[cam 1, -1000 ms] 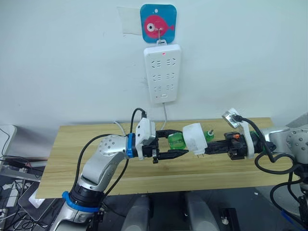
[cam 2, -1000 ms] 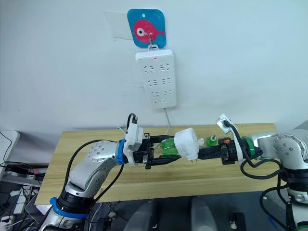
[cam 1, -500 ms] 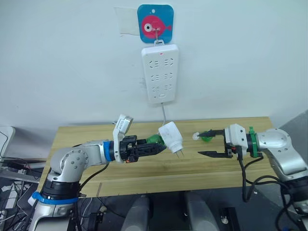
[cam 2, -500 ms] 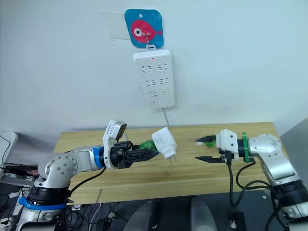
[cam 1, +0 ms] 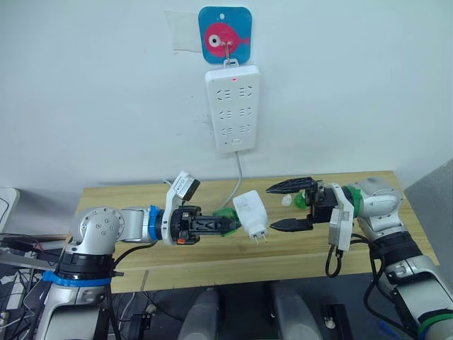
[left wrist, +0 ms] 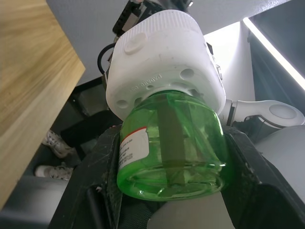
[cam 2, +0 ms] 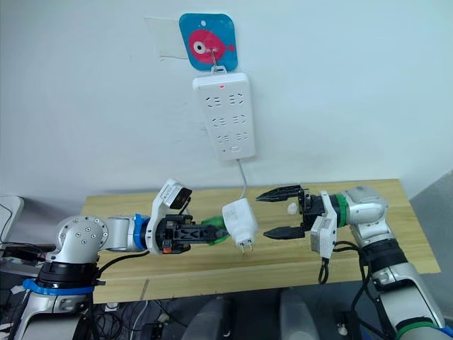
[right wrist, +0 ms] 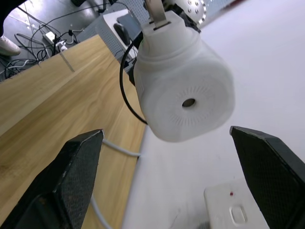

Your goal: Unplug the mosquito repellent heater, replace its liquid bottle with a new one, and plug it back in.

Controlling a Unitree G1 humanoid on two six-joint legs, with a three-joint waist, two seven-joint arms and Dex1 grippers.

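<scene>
Silver arms with black cables, blue band left, green band right.

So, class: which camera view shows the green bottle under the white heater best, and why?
The left wrist view: the green bottle sits large between the left tool's fingers, screwed into the heater, label and wick visible. The two head views show just a green sliver beside the heater. In the right wrist view the heater's round face hides it.
</scene>
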